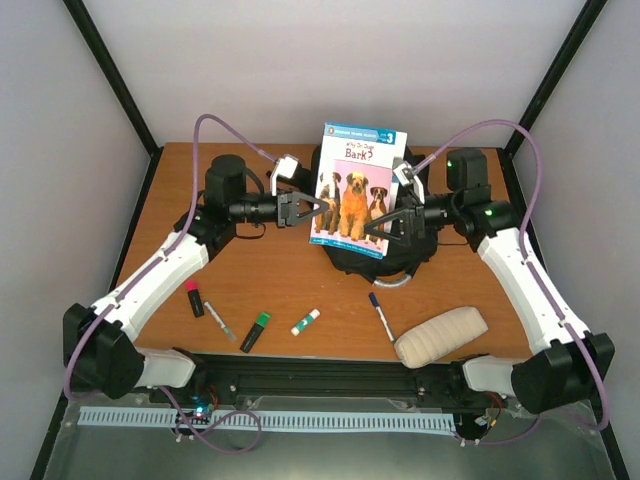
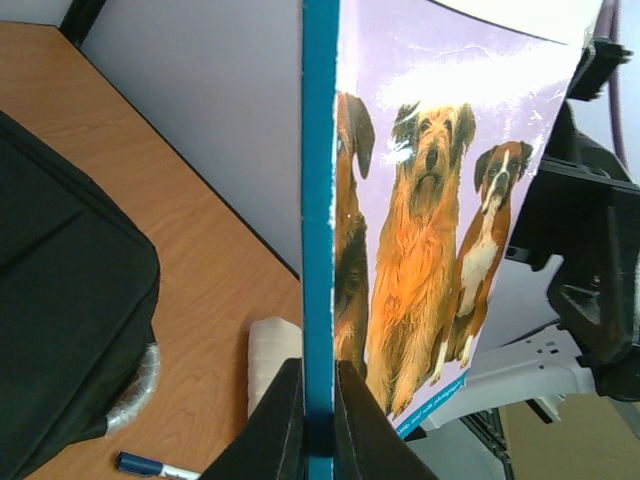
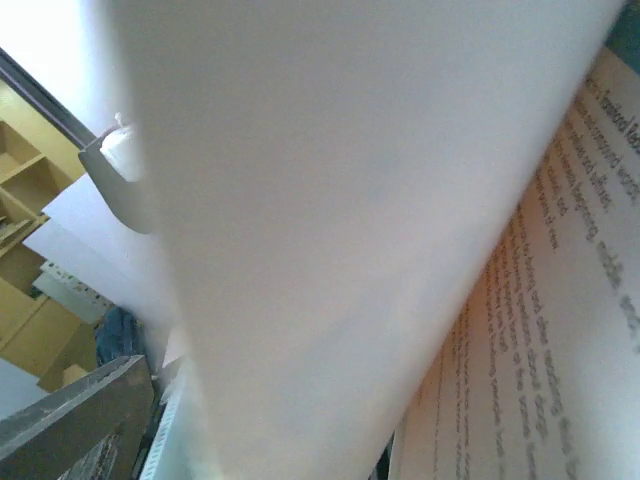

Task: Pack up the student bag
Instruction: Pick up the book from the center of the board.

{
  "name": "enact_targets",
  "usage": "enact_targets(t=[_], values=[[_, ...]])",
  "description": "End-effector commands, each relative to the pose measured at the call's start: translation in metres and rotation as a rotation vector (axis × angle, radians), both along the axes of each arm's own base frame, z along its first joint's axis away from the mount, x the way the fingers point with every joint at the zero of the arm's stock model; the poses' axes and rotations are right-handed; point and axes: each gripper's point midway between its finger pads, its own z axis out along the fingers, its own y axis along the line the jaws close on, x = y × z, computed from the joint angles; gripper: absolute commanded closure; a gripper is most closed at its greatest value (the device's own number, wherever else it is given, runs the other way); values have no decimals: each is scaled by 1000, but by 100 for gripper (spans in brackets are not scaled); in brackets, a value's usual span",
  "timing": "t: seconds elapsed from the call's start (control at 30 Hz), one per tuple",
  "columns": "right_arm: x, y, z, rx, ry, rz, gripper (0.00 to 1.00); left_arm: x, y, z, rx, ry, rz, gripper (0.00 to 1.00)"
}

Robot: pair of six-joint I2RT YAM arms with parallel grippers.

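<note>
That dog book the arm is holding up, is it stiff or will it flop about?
Probably floppy: the book looks thin, and its cover bows in the left wrist view. Likely light too, since the left pincer holds it up by the spine edge.

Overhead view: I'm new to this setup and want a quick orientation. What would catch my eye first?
A book with dogs on its cover is held up above the black backpack in the middle, its spine pinched in the left fingers while the right fingers sit spread open at its other edge. Markers and a cream pouch lie near the front edge.
</note>
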Motion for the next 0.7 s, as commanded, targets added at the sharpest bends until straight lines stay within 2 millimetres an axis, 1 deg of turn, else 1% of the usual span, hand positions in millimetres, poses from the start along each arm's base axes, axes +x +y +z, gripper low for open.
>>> enact_targets(t=[0.0, 0.17, 0.37, 0.4, 0.47, 0.57, 0.6, 0.67], values=[[-10, -5, 21, 19, -41, -38, 4, 10, 6, 22, 16, -114, 79, 99], [-10, -6, 26, 23, -49, -61, 5, 11, 4, 14, 22, -98, 75, 99], [2, -7, 30, 16, -44, -126, 12, 9, 5, 13, 29, -106, 74, 99], [3, -7, 31, 16, -47, -134, 17, 9, 6, 12, 31, -107, 75, 99], [5, -8, 32, 16, -48, -149, 21, 9, 6, 11, 34, -106, 78, 99], [12, -8, 30, 8, -40, -187, 33, 9, 6, 10, 30, -106, 76, 99], [16, -8, 28, 0, -38, -209, 39, 9, 6, 10, 29, -108, 75, 99], [25, -10, 22, -24, -33, -261, 57, 9, 6, 9, 30, -112, 78, 99]])
